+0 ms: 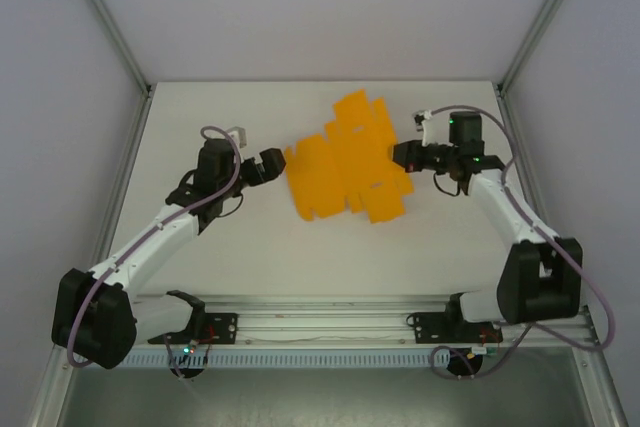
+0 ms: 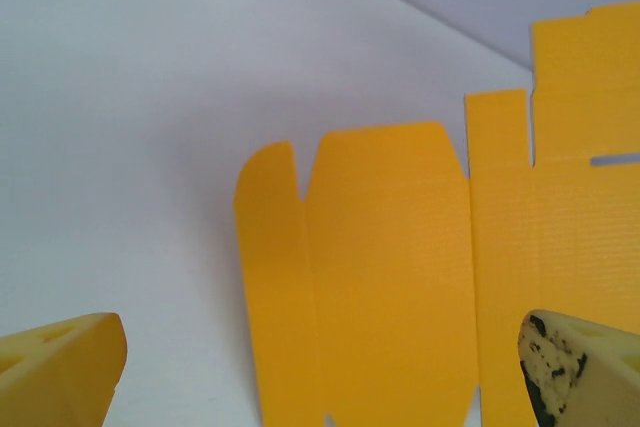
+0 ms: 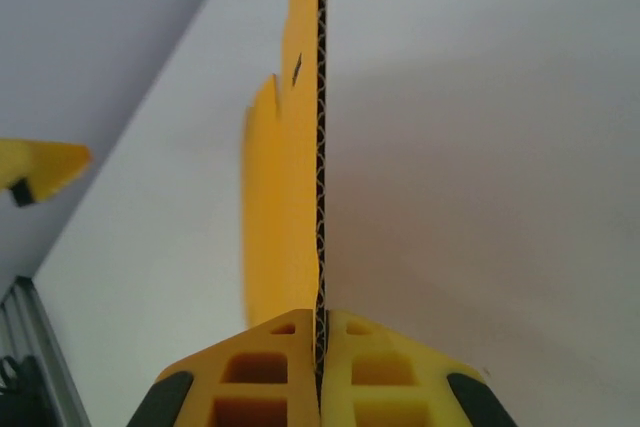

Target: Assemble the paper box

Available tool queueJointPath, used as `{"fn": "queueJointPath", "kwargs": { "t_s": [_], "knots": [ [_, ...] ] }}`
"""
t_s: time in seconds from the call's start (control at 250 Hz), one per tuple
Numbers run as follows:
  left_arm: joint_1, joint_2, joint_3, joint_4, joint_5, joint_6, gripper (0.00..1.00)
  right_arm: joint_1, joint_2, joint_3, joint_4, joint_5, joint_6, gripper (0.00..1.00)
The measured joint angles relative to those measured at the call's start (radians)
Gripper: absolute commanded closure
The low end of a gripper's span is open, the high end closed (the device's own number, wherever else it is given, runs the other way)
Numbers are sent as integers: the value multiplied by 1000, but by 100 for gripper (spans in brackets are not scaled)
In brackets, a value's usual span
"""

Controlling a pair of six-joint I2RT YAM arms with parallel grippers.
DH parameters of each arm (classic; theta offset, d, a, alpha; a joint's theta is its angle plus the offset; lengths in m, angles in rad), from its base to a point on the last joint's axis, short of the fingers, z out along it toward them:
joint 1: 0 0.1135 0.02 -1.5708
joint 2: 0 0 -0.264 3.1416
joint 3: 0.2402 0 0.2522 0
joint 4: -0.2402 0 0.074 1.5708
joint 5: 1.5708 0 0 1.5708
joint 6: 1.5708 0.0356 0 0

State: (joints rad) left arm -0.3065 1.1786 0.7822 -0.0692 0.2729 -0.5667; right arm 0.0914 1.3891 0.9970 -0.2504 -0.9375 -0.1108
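Folding seems unstarted: my right hand (image 3: 320, 342) pinches the flat paper box (image 3: 290, 197) mid-frame, left hand (image 1: 266, 168) wide; next calls for a first fold.

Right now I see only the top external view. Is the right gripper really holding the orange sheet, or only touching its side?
Observer: Holding. In the right wrist view the right gripper is shut on the paper box, its edge pinched between both fingers.
Operator: Is this card plain or corrugated?
Observer: Corrugated; that edge shows a wavy core.
Operator: And the left gripper?
Observer: In the left wrist view it is wide open, closed on nothing; the orange flaps show in the gap between its spread fingers.
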Motion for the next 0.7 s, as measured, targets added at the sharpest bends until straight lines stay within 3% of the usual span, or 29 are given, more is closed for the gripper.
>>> {"fn": "queueJointPath", "kwargs": {
  "t_s": [0.144,0.34,0.52,0.699],
  "knots": [
    [0,0,0,-38,-51,19,0,78,77,11,-50,157,-122,100],
    [0,17,11,-50,-68,27,0,274,87,29,-14,514,-423,100],
    [0,98,77,-55,-24,27,0,454,103,-37,182,733,-787,100],
    [2,175,192,-68,53,27,0,540,205,-106,377,895,-1038,100]
  ]
}}
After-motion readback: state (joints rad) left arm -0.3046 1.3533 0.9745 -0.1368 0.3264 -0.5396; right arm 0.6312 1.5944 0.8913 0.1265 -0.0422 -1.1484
